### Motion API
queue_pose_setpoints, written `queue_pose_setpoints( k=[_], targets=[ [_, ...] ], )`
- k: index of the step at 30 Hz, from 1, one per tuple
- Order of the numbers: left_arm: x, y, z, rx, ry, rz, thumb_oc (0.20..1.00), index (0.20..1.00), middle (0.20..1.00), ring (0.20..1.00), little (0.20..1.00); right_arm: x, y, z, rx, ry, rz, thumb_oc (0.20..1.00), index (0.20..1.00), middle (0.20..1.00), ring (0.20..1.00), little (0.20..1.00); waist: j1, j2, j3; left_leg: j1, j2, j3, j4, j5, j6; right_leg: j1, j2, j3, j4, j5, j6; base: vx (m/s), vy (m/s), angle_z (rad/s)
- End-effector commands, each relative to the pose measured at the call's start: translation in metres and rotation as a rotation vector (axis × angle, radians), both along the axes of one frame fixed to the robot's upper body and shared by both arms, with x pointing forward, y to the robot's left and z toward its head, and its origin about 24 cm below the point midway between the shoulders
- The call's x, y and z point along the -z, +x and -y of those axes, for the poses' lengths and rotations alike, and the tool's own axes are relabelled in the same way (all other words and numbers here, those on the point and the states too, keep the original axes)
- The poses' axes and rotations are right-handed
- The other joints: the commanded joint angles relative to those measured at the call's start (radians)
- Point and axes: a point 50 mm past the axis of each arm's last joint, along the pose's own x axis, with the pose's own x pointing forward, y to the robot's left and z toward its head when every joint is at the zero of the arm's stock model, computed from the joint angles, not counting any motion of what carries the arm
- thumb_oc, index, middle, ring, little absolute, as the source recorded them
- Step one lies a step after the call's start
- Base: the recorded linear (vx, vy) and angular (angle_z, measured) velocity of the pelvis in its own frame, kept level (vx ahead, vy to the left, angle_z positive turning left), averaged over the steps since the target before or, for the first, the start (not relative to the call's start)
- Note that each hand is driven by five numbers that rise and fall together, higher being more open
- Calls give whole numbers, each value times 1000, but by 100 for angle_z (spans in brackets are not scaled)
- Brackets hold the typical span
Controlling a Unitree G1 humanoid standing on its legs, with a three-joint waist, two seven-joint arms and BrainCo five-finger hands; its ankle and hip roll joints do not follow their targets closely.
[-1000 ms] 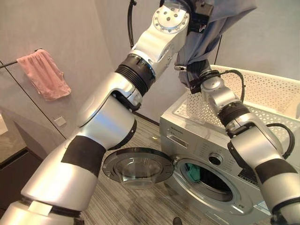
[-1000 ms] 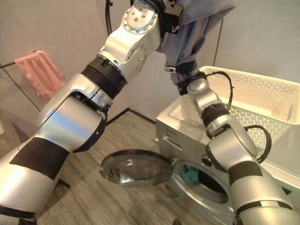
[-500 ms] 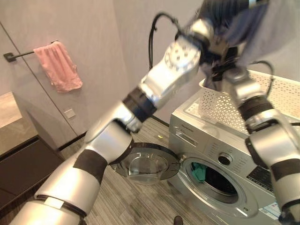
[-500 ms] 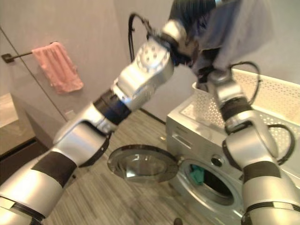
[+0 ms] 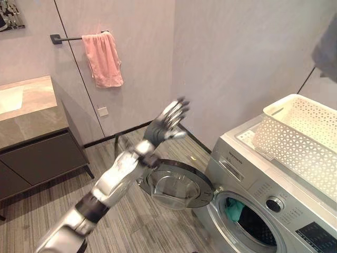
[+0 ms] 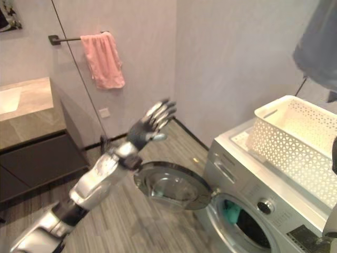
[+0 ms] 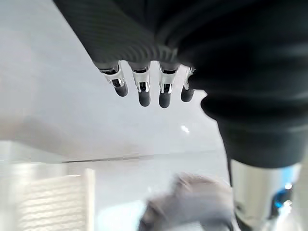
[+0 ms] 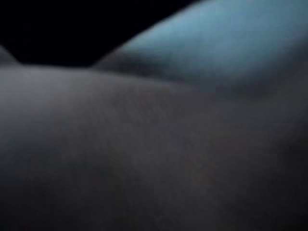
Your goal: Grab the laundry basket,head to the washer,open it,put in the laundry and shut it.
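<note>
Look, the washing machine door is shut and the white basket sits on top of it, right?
Not quite. The washer door is swung wide open, as the left eye view shows; something green lies inside the drum. The white basket does sit on top of the washing machine.

The washer (image 5: 263,179) mouth is left unblocked, with its round door (image 5: 176,184) swung out to the left over the floor, where a path from the left is barred by it. A teal cloth (image 5: 233,209) is seen inside the drum. The washer top is taken up by the white basket (image 5: 300,137). Open air is left around the left hand (image 5: 167,122), raised above the door.
</note>
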Motion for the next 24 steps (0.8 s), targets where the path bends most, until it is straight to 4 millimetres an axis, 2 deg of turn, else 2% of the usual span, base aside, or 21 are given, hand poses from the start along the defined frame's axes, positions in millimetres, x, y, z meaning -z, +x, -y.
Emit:
queue_pose_setpoints(
  k=[1, 3, 4, 5, 7, 8, 11, 12, 13, 14, 19, 22, 23, 24],
  targets=[
    [-6, -6, -26, -40, -11, 21, 1000, 1000, 1000, 1000, 1000, -45, -46, -33, -38, -209, 269, 200, 200, 200, 200, 200, -7, -83, -9, -29, 54, 10, 59, 7, -2, 77, -51, 18, 9, -198, 68, -54, 121, 2],
    [18, -17, -52, -152, 0, -66, 1000, 1000, 1000, 1000, 1000, -33, -57, -48, -90, -314, 328, 200, 200, 200, 200, 200, -13, -82, -4, -38, 44, 16, 75, -16, 10, 70, -62, 23, 9, -187, 69, -69, 102, -8],
    [20, -18, -54, -154, 7, -69, 1000, 1000, 1000, 1000, 1000, -29, -56, -47, -91, -307, 324, 200, 200, 200, 200, 200, -14, -88, -8, -38, 44, 16, 78, -19, 11, 70, -62, 23, 9, -187, 70, -54, 69, -20],
    [30, -25, -64, -197, 17, -108, 1000, 1000, 1000, 1000, 1000, -19, -61, -53, -111, -340, 349, 200, 200, 200, 200, 200, -17, -88, -5, -40, 40, 21, 87, -36, 17, 69, -68, 26, 9, -183, 72, -45, 88, -15],
    [54, -41, -85, -288, 68, -196, 1000, 1000, 1000, 1000, 1000, 18, -67, -55, -164, -366, 361, 200, 200, 200, 200, 200, -24, -88, 4, -40, 30, 29, 106, -73, 32, 65, -79, 38, 9, -171, 77, -109, 173, -1],
    [71, -51, -98, -350, 112, -250, 1000, 1000, 1000, 1000, 1000, 48, -73, -57, -219, -367, 357, 200, 200, 200, 200, 200, -33, -86, 17, -46, 14, 33, 119, -100, 46, 51, -93, 48, 9, -158, 83, -154, 208, -8],
    [96, -69, -115, -430, 197, -328, 1000, 1000, 1000, 1000, 1000, 102, -87, -57, -301, -308, 313, 200, 200, 200, 200, 200, -37, -91, 30, -43, -21, 45, 145, -149, 79, 27, -118, 80, 9, -128, 101, -108, 178, -26],
    [96, -69, -116, -427, 201, -328, 1000, 1000, 1000, 1000, 1000, 104, -88, -56, -298, -305, 311, 200, 200, 200, 200, 200, -34, -95, 28, -43, -22, 46, 146, -149, 80, 26, -119, 81, 9, -128, 102, -78, 125, -43],
    [105, -74, -119, -453, 215, -358, 1000, 1000, 1000, 1000, 1000, 120, -91, -58, -317, -278, 296, 200, 200, 200, 200, 200, -39, -91, 34, -44, -34, 52, 152, -159, 89, 16, -127, 92, 9, -117, 108, -97, 183, -57],
    [117, -83, -126, -494, 231, -402, 1000, 1000, 1000, 1000, 1000, 145, -99, -62, -371, -233, 254, 200, 200, 200, 200, 200, -46, -89, 38, -42, -58, 63, 162, -180, 110, 2, -144, 113, 9, -100, 119, -127, 236, -55],
    [145, -102, -135, -592, 204, -523, 1000, 1000, 1000, 1000, 1000, 178, -114, -66, -446, -169, 188, 200, 200, 200, 200, 200, -71, -88, 47, -39, -106, 81, 185, -214, 146, -24, -176, 151, 9, -66, 139, -80, 149, -32],
    [163, -114, -135, -632, 192, -596, 1000, 1000, 1000, 1000, 1000, 202, -119, -78, -552, -127, 92, 200, 200, 200, 200, 200, -87, -89, 53, -39, -137, 100, 198, -233, 169, -40, -200, 170, 9, -42, 152, -108, 159, -28],
    [174, -120, -132, -647, 188, -647, 1000, 1000, 1000, 1000, 1000, 222, -118, -91, -676, -48, 26, 200, 200, 200, 200, 200, -95, -94, 61, -38, -156, 112, 208, -243, 184, -51, -213, 182, 9, -26, 156, -104, 134, -30],
    [174, -120, -132, -648, 189, -647, 1000, 1000, 1000, 1000, 1000, 222, -118, -91, -678, -48, 25, 200, 200, 200, 200, 200, -95, -96, 59, -38, -158, 113, 208, -243, 185, -52, -215, 183, 9, -25, 157, -105, 123, -20]
  ],
)
